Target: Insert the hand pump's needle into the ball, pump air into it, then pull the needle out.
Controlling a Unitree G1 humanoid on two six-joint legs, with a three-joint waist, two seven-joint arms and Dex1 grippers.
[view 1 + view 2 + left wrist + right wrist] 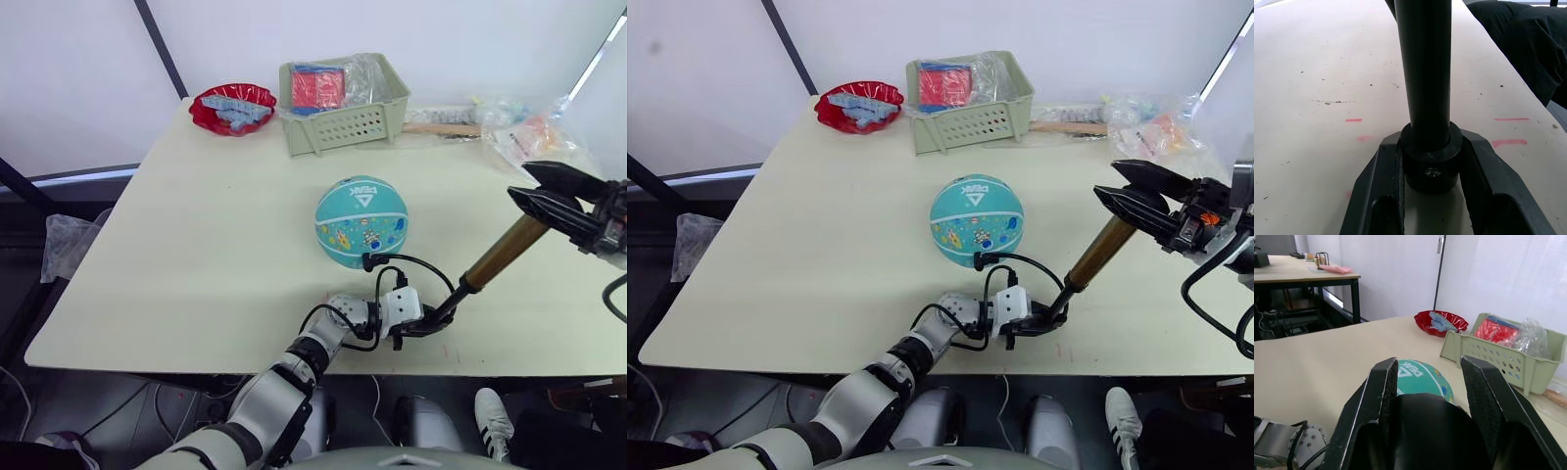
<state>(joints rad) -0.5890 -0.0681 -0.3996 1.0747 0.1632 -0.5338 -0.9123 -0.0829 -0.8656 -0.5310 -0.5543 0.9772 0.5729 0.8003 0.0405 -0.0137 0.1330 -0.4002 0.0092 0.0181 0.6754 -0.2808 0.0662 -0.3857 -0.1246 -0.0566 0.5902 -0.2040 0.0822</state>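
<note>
Clamped in the left gripper (423,323) just before the ball (361,221) is the hand pump's (495,257) base; the right gripper (549,203) grasps its handle. Pumping is judged under way; next, steady strokes.

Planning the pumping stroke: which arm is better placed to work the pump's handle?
Right. The right gripper already clamps the handle end of the pump, while the left gripper pins its base on the table.
</note>
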